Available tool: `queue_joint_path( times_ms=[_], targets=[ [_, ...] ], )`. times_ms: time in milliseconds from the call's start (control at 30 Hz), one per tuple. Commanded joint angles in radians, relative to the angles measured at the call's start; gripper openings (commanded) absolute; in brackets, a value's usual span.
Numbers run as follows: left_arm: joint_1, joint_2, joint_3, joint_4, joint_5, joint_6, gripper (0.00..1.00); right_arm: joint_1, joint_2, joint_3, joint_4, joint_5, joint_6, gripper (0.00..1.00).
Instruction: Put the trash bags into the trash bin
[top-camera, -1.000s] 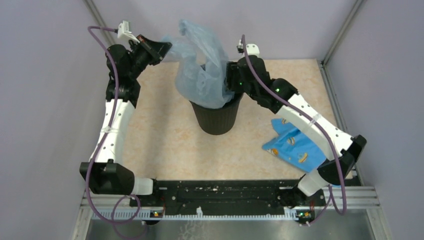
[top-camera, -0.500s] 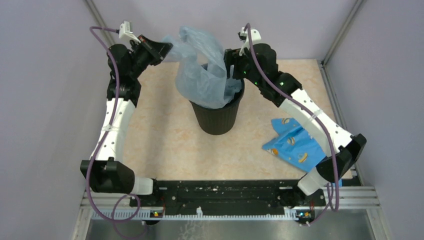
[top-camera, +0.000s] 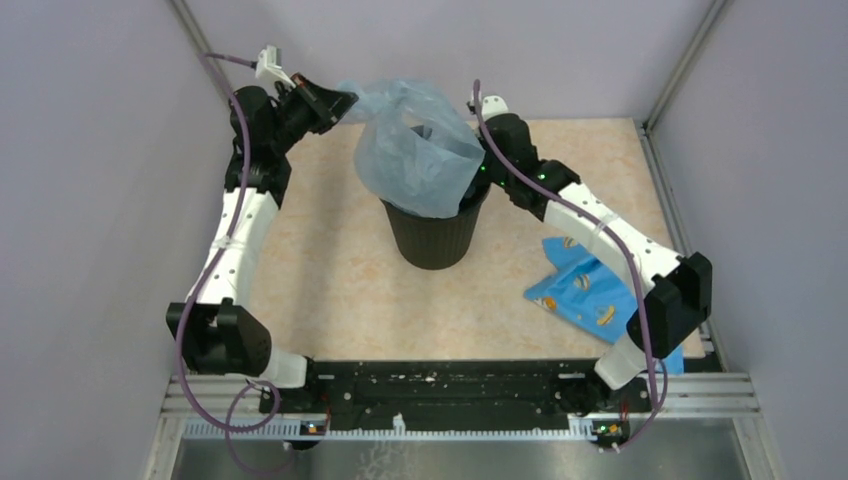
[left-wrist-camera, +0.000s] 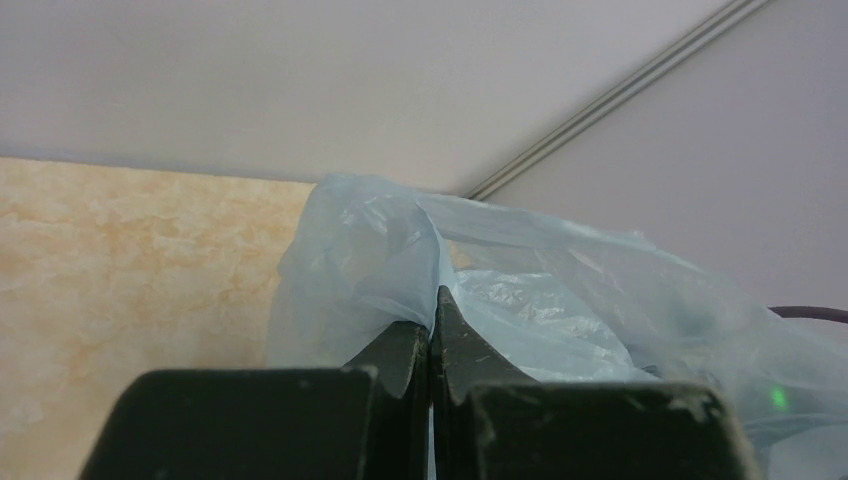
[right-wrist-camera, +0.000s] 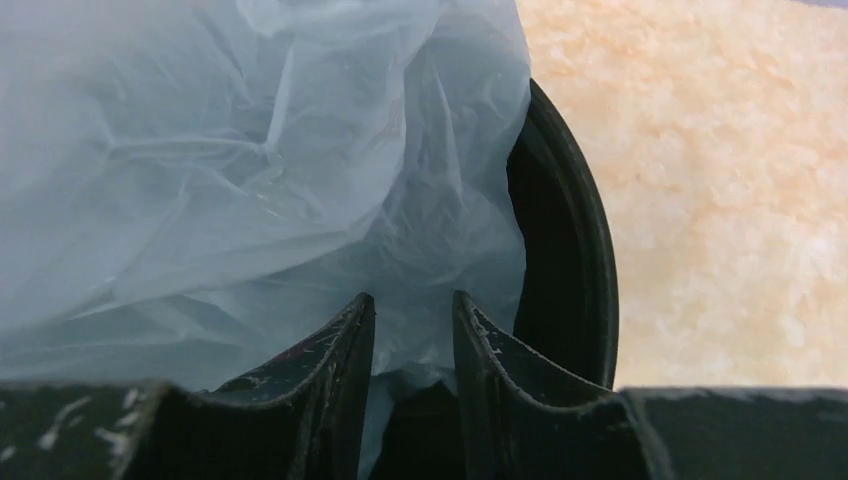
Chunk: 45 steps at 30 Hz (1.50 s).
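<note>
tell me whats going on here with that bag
Two arms are fitting a pale blue trash bag into the black trash bin. The left gripper is shut on the bag's edge, holding it up beyond the bin's far-left side. The right gripper sits at the bin's right rim, slightly open, film between its fingers. Much of the bag bulges above the rim, so it is not in yet.

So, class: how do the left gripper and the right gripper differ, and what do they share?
The left gripper is shut on the trash bag; the right gripper has fingers apart, clamping nothing. The left gripper holds film up, left of the trash bin; the right gripper sits at the bin's right rim. Both are black and point at the bag.
</note>
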Motion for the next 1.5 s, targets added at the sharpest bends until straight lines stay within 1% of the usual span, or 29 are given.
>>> queue_joint_path(
  times_ms=[0,100,267,433,700,800,933,1000,1167,1300,1400,1467],
  targets=[
    [-0.012,-0.001,0.035,0.047,0.021,0.004,0.00,0.006,-0.099,-0.005,-0.016,0.053,0.025,0.37],
    [-0.012,0.000,0.034,0.046,0.019,0.008,0.00,0.006,-0.164,0.011,-0.028,0.054,0.036,0.47],
    [-0.012,0.001,0.045,0.041,0.008,0.015,0.00,0.006,-0.264,0.015,-0.053,0.061,0.058,0.58],
    [-0.011,0.003,0.057,0.034,0.006,0.025,0.00,0.005,-0.387,-0.049,-0.063,0.057,0.062,0.63],
    [-0.012,0.001,0.049,0.043,0.009,0.007,0.00,0.006,-0.611,-0.243,0.032,-0.125,0.008,0.74],
    [-0.012,0.001,0.050,0.044,0.009,0.006,0.00,0.006,-0.675,-0.317,0.088,-0.228,0.000,0.77],
    [-0.012,0.004,0.050,0.048,0.018,-0.003,0.00,0.009,-0.711,-0.409,0.176,-0.384,-0.002,0.81],
    [-0.012,0.004,0.049,0.049,0.018,-0.005,0.00,0.034,-0.707,-0.431,0.223,-0.424,-0.008,0.82],
    [-0.012,0.004,0.049,0.051,0.022,-0.012,0.00,0.172,-0.625,-0.401,0.281,-0.318,-0.054,0.83],
    [-0.017,0.004,0.051,0.058,0.030,-0.021,0.00,0.187,-0.542,-0.386,0.343,-0.201,-0.014,0.82],
    [-0.026,0.007,0.057,0.060,0.035,-0.027,0.00,0.189,-0.502,-0.383,0.373,-0.136,0.015,0.75],
    [-0.032,0.008,0.065,0.061,0.041,-0.029,0.00,0.194,-0.481,-0.381,0.412,-0.068,0.032,0.66]
  ],
)
